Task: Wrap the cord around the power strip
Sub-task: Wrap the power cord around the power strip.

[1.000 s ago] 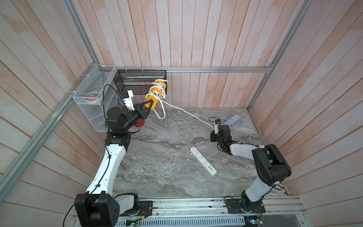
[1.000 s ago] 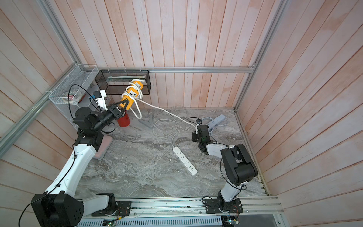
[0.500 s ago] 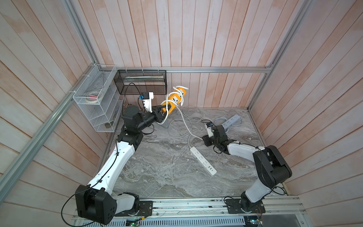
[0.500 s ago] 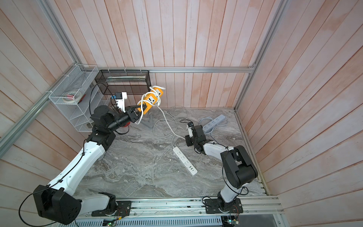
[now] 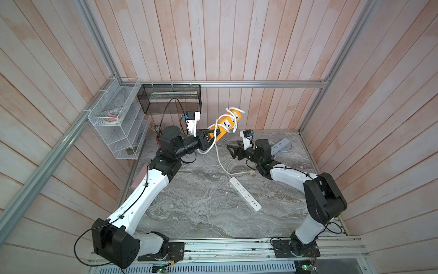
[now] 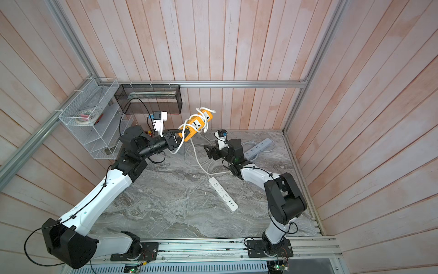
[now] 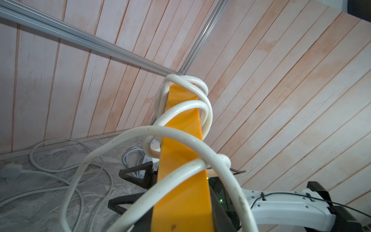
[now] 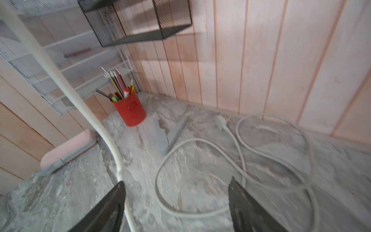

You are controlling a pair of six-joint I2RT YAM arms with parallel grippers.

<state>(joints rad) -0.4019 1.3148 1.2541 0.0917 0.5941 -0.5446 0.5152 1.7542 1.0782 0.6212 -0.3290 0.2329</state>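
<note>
- Foreground: a white power strip (image 5: 245, 194) is lying flat and angled on the marble table (image 5: 189, 220) near ctr, touching neither gripper (both top views).
- Mid-table, R side: the right gripper (image 5: 231, 151) is hanging low over the stone w/ jaws spread wide, gripping nothing. Its wrist view is showing the fingers (image 8: 104, 211) far apart.
- The cord (image 8: 81, 100) is slanting down just beside one of those fingers. Whether it is touching that finger, can't tell.
- Same depth, L side: the left gripper (image 5: 209, 138) is pinching narrow on the near end of the orange power strip (image 5: 225, 124). It is holding the strip off the table, far end tilting up toward the back wall.
- The cord is circling the orange body in several loose turns, seen close in the left wrist view. The rest is dropping off the strip and lying on the stone by the white strip's far end.
- A white plug (image 8: 220, 121) is resting near the back wall; which cord it ends, can't tell.
- Behind the right arm: a grey power strip (image 5: 280, 146) is lying toward the back R corner.
- Far L corner: a red cup (image 8: 131, 110) of pens is standing upright. A pink case (image 8: 66, 150) is lying along the L wall.
- Bkgd: a white wire shelf (image 5: 113, 123) is hanging on the L wall. A black mesh basket (image 5: 169, 98) is hanging on the back wall.
</note>
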